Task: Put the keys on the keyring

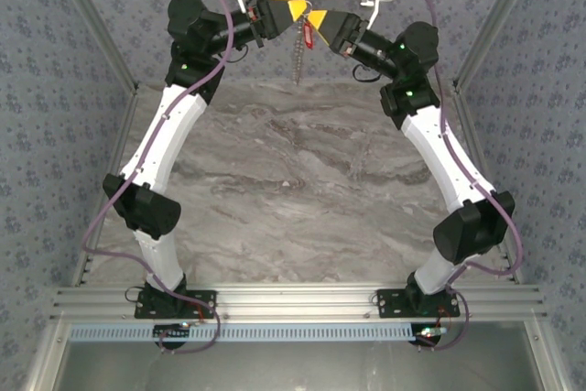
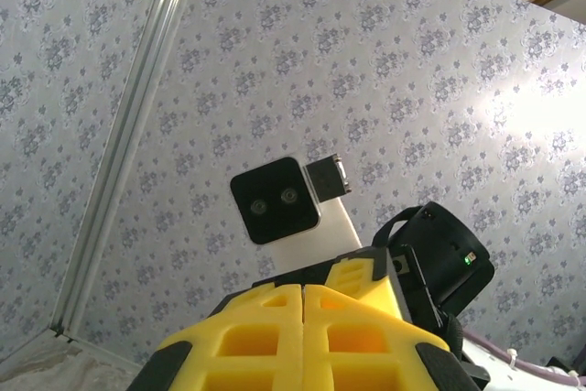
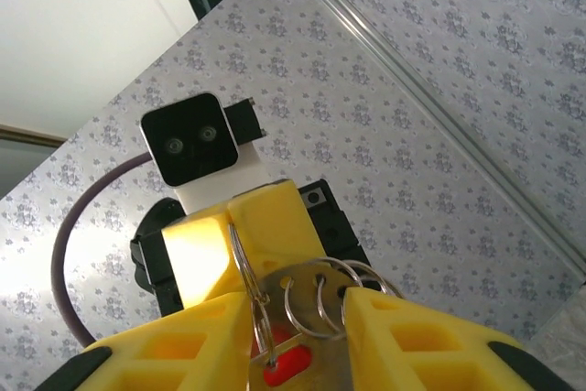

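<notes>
Both arms are raised high at the back, their yellow tips meeting. My left gripper [image 1: 299,10] [image 2: 303,292] is shut, and the seam between its fingers pinches a thin wire keyring [image 3: 240,258] seen edge-on. My right gripper [image 1: 317,21] [image 3: 298,309] faces it, its jaws closing on a flat metal plate [image 3: 316,286] with holes that carry several small rings. The red name tag [image 3: 289,368] [image 1: 309,37] shows just below that plate, with the keyring's lower end through it. A beaded chain [image 1: 296,59] hangs straight down under the two tips.
The marble tabletop [image 1: 293,180] lies far below the grippers. Patterned walls and aluminium frame posts [image 1: 92,25] close in the back and sides. Each wrist camera looks at the other arm's camera block [image 2: 275,200] [image 3: 189,140].
</notes>
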Robot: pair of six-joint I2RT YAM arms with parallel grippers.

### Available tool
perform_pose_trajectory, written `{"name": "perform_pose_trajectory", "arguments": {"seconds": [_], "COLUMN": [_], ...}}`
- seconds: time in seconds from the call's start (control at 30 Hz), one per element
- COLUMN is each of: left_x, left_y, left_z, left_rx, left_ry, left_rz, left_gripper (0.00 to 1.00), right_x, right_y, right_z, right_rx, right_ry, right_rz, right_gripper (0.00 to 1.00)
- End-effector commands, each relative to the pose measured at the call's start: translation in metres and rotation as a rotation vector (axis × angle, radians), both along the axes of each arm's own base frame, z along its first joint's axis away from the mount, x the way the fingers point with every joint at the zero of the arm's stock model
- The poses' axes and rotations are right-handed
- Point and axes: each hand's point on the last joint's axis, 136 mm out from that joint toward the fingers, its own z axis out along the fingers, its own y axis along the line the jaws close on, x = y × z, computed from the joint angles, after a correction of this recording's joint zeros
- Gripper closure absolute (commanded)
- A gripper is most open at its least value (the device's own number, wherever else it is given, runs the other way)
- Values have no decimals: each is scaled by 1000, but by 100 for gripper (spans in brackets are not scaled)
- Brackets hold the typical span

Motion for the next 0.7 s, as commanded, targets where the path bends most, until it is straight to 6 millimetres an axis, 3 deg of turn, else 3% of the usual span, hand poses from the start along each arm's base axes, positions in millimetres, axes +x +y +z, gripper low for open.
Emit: {"name": "perform_pose_trajectory", "arguments": {"seconds": [0.0, 0.2, 0.47, 0.67], "left_x": [-19, -18, -16, -14], "left_y": [4, 3, 4, 3], "left_z": [24, 24, 28, 27], "left_rx": [-38, -39, -79, -91], "left_ry": [-85, -83, -78, -69], "left_rz": [-20, -18, -29, -37], "left_gripper": [100, 100, 100, 100], "right_x": [-10, -9, -7, -10], "right_y": [2, 3, 8, 23], "right_z": [15, 12, 10, 13], "right_rx": [19, 17, 40, 49], "right_ry": [-46, -39, -24, -22], "right_rz": [28, 35, 59, 138], "right_gripper": [72, 100, 100, 100]}}
